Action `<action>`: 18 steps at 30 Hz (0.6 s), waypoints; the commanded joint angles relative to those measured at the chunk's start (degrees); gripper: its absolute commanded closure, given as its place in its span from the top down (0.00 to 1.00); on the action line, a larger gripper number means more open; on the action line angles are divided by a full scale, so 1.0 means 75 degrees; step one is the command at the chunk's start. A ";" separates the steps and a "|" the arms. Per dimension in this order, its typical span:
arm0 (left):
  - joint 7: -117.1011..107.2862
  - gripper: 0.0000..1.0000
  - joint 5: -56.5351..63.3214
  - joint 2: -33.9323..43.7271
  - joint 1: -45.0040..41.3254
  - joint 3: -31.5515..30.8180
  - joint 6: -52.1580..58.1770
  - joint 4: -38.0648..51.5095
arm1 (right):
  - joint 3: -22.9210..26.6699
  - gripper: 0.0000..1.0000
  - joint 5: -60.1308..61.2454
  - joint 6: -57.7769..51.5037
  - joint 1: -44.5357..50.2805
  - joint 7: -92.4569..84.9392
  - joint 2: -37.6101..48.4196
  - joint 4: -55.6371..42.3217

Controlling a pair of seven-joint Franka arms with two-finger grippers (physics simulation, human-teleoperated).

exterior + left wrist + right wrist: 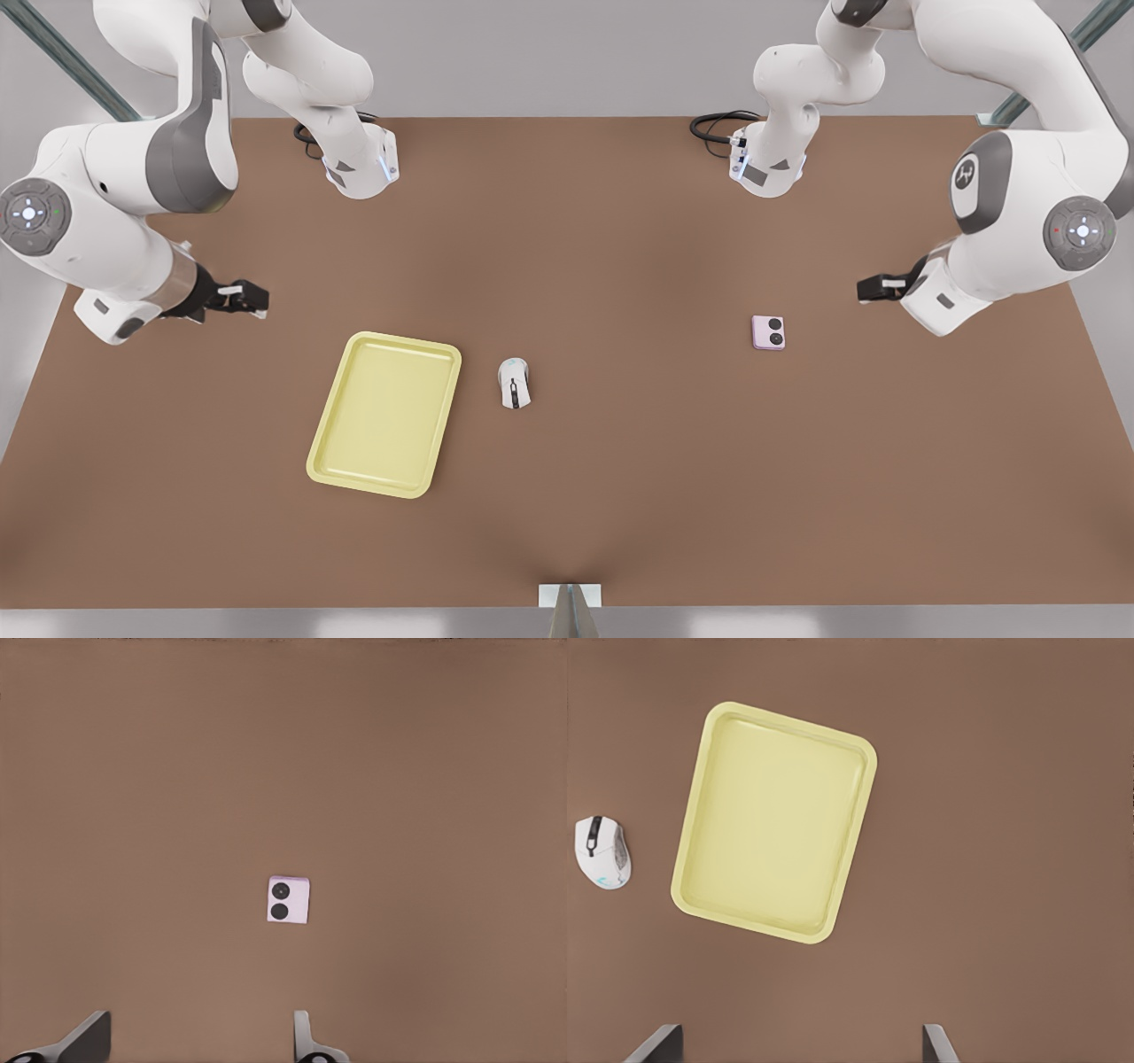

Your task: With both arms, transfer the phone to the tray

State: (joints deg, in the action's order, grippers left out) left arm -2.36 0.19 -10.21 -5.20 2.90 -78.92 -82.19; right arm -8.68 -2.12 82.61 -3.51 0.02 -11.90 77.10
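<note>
The pale pink phone [768, 332] lies flat on the brown table [620, 487], towards the front view's right, its two black circles facing up. My left gripper [873, 288] hovers to the phone's right in the front view. In the left wrist view the left gripper [195, 1036] is open, with the phone [289, 900] on the table beyond it. The pale yellow tray [386, 413] rests at the front view's left with nothing in it. My right gripper [248, 299] hangs above and to the left of it. In the right wrist view the right gripper [797, 1045] is open above the table, near the tray [776, 819].
A white computer mouse [515, 383] with a black stripe lies between tray and phone; the right wrist view has the mouse [602, 852] beside the tray. Two arm bases [359, 164] and black cables [722, 124] sit at the table's far edge.
</note>
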 commanded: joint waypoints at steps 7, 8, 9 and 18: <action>-0.0669 1.00 -0.0084 -0.0034 -0.0128 -0.0046 -0.5566 -0.5106 | -0.0003 1.00 0.0002 0.0599 -0.0001 -0.0061 0.0005 -0.0003; -0.0669 1.00 -0.0084 -0.0127 -0.0116 -0.0046 -0.6410 -0.5564 | -0.0003 1.00 0.0002 0.0610 -0.0001 -0.0061 0.0005 -0.0003; -0.0634 1.00 -0.0095 -0.0268 -0.0128 -0.0046 -0.6937 -0.5763 | -0.0003 1.00 0.0002 0.0610 -0.0001 -0.0061 0.0005 -0.0003; 0.0303 1.00 -0.0330 -0.0784 -0.0221 -0.0140 -0.7994 -0.6537 | -0.0003 1.00 0.0002 0.0610 -0.0001 -0.0072 0.0005 -0.0003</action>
State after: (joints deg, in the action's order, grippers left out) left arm -3.67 -1.74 -16.04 -6.61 1.96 -131.78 -131.14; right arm -8.68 -2.14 86.97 -3.52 -0.27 -11.93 77.11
